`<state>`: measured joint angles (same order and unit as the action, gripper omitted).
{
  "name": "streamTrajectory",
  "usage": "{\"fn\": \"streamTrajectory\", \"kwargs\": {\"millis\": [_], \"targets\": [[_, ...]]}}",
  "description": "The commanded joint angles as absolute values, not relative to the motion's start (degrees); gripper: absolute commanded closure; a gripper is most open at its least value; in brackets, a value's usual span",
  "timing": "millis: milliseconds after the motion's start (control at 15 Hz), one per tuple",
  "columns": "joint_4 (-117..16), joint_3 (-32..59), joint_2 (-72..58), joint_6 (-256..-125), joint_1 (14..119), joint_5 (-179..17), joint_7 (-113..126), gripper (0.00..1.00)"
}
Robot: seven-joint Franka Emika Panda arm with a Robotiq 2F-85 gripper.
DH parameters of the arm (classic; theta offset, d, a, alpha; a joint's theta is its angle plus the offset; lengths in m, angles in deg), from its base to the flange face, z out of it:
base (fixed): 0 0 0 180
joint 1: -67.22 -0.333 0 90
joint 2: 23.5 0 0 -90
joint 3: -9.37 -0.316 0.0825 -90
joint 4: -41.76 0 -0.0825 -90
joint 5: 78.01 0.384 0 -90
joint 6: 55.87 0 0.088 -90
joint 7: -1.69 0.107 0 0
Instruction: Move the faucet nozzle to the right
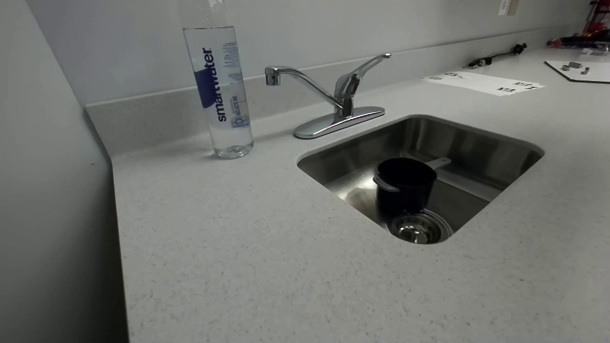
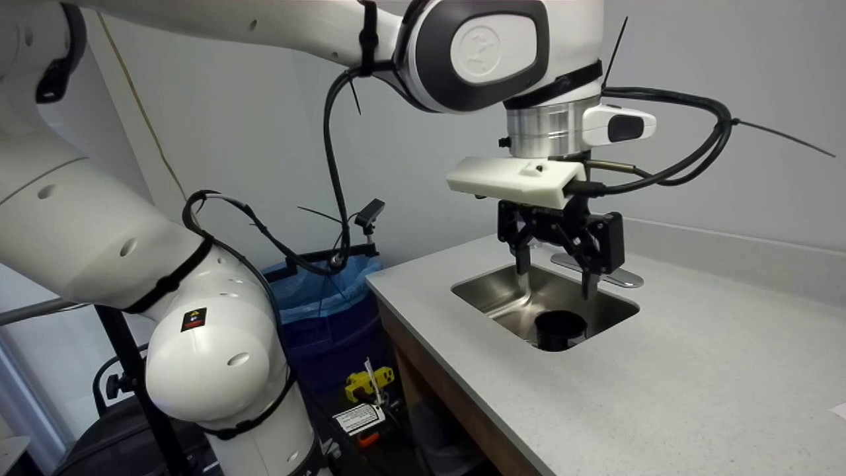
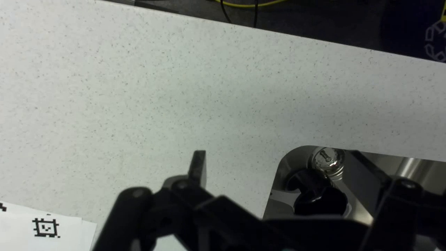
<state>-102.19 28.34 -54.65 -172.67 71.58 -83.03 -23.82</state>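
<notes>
The faucet nozzle is a slim silver spout in an exterior view. It slants up and left from the faucet body, its downturned tip beyond the left end of the oval base plate, near the water bottle. The lever handle points up and right. In an exterior view my gripper hangs fingers down and hides the spout; part of the base plate shows behind it. In the wrist view my gripper is open, its fingers wide apart with nothing between them. The nozzle is out of the wrist view.
A clear water bottle stands left of the faucet. A black pot sits in the steel sink; the pot also shows in the wrist view. Marker sheets lie beyond the sink. A blue-lined bin stands beside the counter.
</notes>
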Motion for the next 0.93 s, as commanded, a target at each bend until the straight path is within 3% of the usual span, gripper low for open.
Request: {"fn": "streamTrajectory", "kwargs": {"millis": [0,867], "targets": [[-102.1,27.2,-54.5,-172.6,72.6,-82.4,-24.3,0.00],[-101.5,26.2,-53.5,-174.1,71.4,-81.9,-24.3,0.00]]}}
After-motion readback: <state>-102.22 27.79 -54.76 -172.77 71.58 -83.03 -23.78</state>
